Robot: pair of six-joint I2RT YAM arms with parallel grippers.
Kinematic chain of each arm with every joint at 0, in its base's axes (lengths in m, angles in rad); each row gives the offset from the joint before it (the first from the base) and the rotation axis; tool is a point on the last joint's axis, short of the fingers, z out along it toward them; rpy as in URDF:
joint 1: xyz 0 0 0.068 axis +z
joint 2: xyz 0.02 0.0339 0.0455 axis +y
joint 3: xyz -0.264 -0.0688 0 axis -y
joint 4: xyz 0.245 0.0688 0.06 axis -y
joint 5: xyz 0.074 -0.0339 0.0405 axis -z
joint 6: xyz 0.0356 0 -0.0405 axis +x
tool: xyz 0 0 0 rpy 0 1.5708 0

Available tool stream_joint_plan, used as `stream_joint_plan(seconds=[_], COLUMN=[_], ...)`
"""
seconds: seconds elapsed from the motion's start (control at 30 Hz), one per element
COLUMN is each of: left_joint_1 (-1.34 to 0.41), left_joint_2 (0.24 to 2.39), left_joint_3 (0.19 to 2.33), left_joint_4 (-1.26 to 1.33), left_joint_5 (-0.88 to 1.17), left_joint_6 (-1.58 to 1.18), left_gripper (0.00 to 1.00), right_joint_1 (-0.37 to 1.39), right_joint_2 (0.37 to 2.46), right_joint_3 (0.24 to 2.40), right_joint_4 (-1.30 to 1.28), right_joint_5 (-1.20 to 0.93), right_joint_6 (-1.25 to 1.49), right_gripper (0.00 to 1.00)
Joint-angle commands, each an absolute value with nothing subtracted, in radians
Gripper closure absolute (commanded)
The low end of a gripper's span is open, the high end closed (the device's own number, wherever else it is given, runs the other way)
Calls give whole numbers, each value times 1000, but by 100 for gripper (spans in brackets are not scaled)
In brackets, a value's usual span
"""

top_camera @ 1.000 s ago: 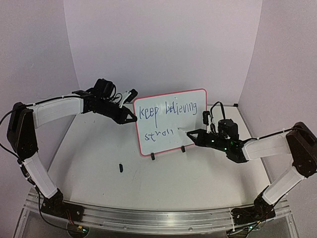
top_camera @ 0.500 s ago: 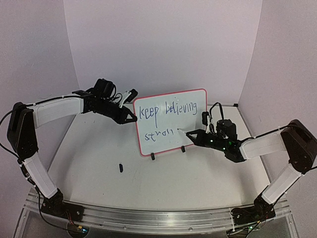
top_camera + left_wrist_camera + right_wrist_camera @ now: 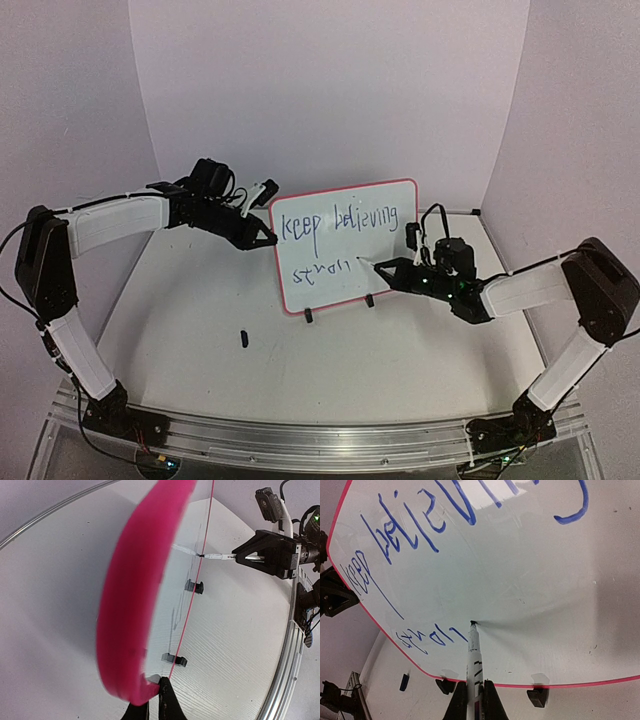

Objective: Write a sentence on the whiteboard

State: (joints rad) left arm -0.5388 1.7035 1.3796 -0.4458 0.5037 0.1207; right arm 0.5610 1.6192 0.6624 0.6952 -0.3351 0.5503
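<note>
Whiteboard is standing upright on its two clip feet mid-table, tilted back a little, its face turned toward the arm bases. The sentence is reading "keep believing" on top, with "stron" started below, so by my read the last word is not finished.

Left gripper is pinching the board's left edge, jaws clamped on the red border; the left wrist view is showing that grip at the very rim. Right gripper is clamping a marker, with the nib touching the board just right of "stron".

A small dark object, maybe the marker cap, is lying on the table, well apart from the board.

Handling guess: the board is looking thin, stiff and light, and on such small feet it is probably tipping or sliding easily under pen pressure. The border at a side edge looks like the best hold, away from the slick face, where wet ink is likely smearing.
</note>
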Motion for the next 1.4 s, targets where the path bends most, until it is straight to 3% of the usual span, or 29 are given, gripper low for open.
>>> stream_joint_plan(seconds=[0.0, 1.37], left_joint_1=[-565, -569], left_joint_2=[1767, 1763], left_joint_3=[1350, 1351], left_joint_4=[-600, -605], left_joint_5=[432, 429], left_joint_6=[169, 170], left_gripper=[100, 100], right_joint_1=[557, 557], right_joint_2=[1647, 1540], right_joint_3=[706, 680], right_joint_4=[726, 624], right_joint_5=[-359, -285], right_joint_6=[541, 514], right_gripper=[100, 100])
